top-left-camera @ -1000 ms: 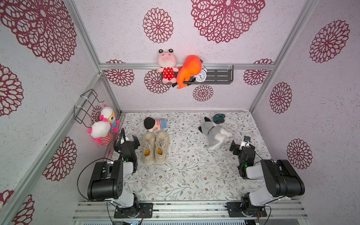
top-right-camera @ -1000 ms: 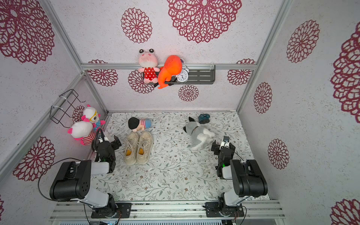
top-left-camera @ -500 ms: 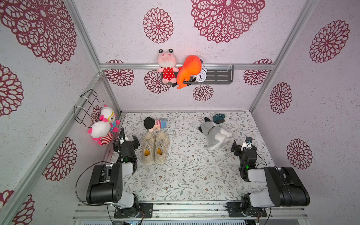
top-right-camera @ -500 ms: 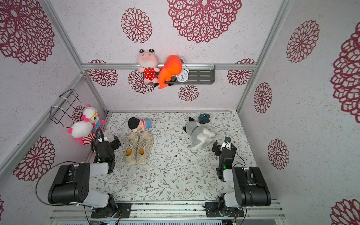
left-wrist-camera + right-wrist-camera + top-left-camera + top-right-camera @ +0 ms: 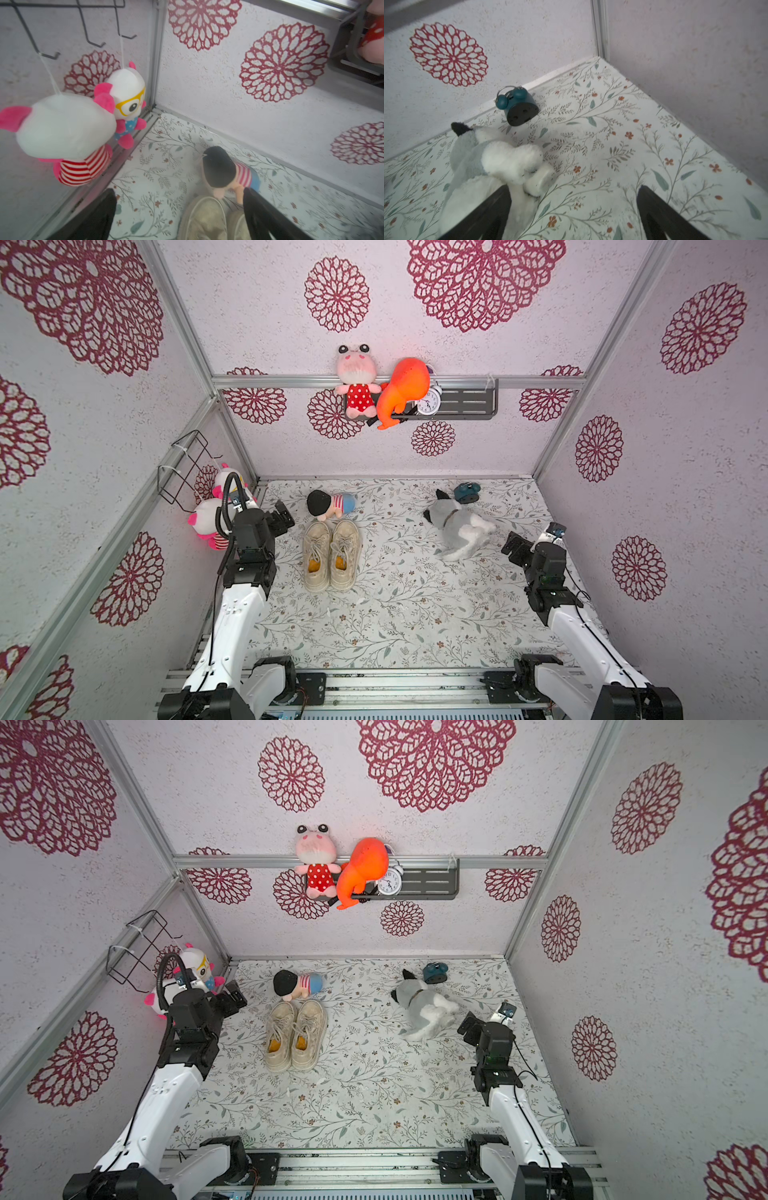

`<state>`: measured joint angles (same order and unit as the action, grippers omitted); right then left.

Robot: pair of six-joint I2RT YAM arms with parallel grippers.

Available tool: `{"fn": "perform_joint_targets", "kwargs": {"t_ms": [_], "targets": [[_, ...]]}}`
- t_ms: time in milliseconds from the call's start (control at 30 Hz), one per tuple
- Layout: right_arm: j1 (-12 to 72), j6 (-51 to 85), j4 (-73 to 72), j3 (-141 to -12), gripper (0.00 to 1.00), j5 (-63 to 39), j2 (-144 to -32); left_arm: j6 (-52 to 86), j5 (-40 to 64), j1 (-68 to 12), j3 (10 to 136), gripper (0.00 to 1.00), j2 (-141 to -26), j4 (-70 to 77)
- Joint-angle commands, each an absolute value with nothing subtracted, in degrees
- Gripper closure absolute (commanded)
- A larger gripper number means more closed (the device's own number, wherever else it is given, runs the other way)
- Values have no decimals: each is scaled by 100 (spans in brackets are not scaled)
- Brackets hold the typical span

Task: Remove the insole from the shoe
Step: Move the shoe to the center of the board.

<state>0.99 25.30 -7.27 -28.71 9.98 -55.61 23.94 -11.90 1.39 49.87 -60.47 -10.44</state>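
Operator: Top views — what's listed?
Clerk: Item: your shoes [image 5: 330,553], beige, laced, side by side on the left half of the floral mat [image 5: 415,614], toes toward the far wall. An orange insole [image 5: 313,566] shows in each opening, lying inside. A black-haired doll [image 5: 330,504] lies just beyond the toes.
Operator: The claws?
Clerk: Your left gripper [image 5: 286,514], raised just left of the shoes, jaws spread wide, nothing between them. Your right gripper [image 5: 512,548], near the right wall, just right of a grey-and-white plush dog [image 5: 457,531], jaws equally wide, empty.
Operator: Left wrist view?
Clerk: Two black fingers [image 5: 97,218] set well apart; between them, lower down, the toes of the shoes [image 5: 204,218] and the doll [image 5: 220,168], neither touched. Two pink-eared plush toys [image 5: 62,128] hang on the left wall.
Operator: Right wrist view?
Clerk: Fingers [image 5: 660,214] wide apart, bare mat between — the plush dog [image 5: 500,162] shows beside one, contact not discernible. A teal alarm clock [image 5: 519,106] stands past it by the far wall.
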Motion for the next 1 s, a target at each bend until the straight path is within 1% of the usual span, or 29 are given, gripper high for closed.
{"fn": "perform_joint_targets", "kwargs": {"t_ms": [0, 100, 167, 300, 367, 567, 667, 700, 767, 967], "targets": [[194, 3321, 556, -3446, 8, 184, -5651, 3177, -671, -436, 5306, 6, -6109, -3277], [395, 3447, 910, -3768, 11, -175, -5737, 3402, -485, -1053, 5577, 10, -6346, -3968], [599, 3456, 1068, -3915, 12, -183, -5745, 3450, -485, -1444, 5716, 13, -6587, -4287], [861, 3473, 1086, -4017, 12, -99, -5721, 3424, -396, -1845, 5909, 20, -7211, -4638], [920, 3473, 1053, -4008, 12, -53, -5726, 3357, -373, -1886, 5994, 24, -7523, -4671], [955, 3442, 1046, -4047, 12, 56, -5739, 3020, -291, -1898, 6393, 32, -8493, -4674], [967, 3394, 1029, -4056, 13, 156, -5714, 2880, -354, -1898, 6616, 40, -8902, -4707], [966, 3378, 1031, -4061, 12, 186, -5703, 2847, -401, -1898, 6687, 41, -9031, -4714], [967, 3350, 1015, -4060, 13, 238, -5665, 2798, -491, -1897, 6836, 47, -9227, -4728], [967, 3275, 987, -4019, 13, 409, -5569, 2710, -639, -1962, 7149, 56, -9718, -4833]]}}
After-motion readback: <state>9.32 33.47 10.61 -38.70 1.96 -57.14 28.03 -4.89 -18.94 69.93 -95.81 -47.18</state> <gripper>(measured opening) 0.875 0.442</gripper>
